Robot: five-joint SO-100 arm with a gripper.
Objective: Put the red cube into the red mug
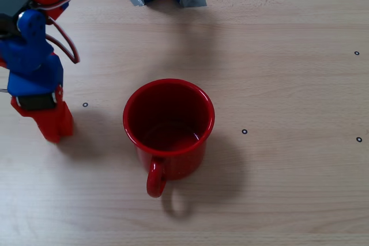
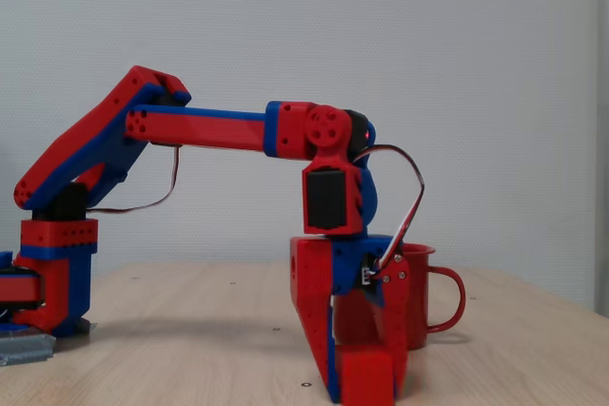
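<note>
Now hand [image 2: 366,373] grips red cube [image 2: 367,377] on table.

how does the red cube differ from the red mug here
The cube is small, matte and flat-sided; the mug is far larger, glossy and round with a handle. The cube sits between the fingers of the gripper; the mug stands free and empty. Both are red.
</note>
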